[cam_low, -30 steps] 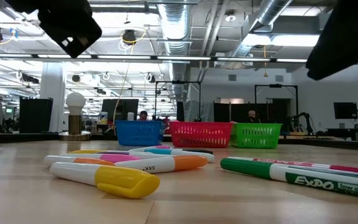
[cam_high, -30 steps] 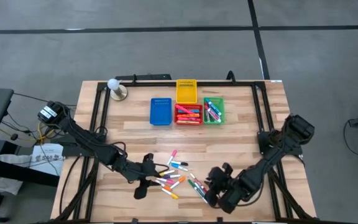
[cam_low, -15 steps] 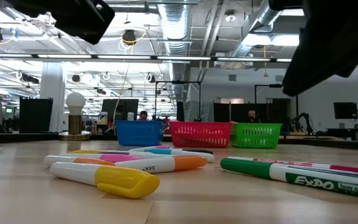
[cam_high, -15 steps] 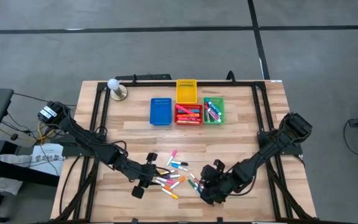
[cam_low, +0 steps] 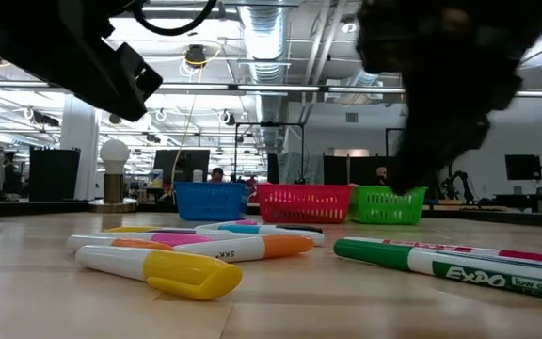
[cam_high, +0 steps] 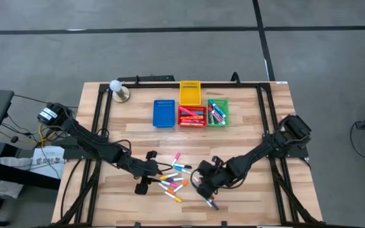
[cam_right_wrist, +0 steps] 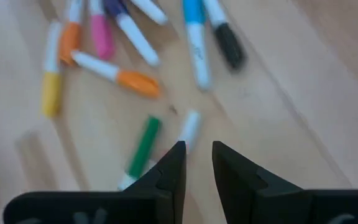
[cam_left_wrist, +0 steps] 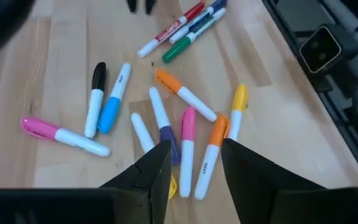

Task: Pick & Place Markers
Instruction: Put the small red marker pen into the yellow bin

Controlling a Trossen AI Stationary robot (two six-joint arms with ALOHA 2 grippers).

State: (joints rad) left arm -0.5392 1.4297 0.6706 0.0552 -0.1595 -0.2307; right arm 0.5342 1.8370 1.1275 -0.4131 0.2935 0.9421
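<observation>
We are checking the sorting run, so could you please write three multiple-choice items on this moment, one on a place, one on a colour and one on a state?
1. Where do the loose markers lie?
A. on the table between the two grippers
B. beside the lamp
C. on the floor

2. What colour is the bin behind the red bin?
A. purple
B. yellow
C. white

3. How does the blue bin look?
A. full of markers
B. tipped over
C. upright, no markers showing in it

Answers: 1 A, the pile sits between the left gripper and the right gripper. 2 B, the high view shows it yellow. 3 C, only its blue floor shows from above.
</observation>
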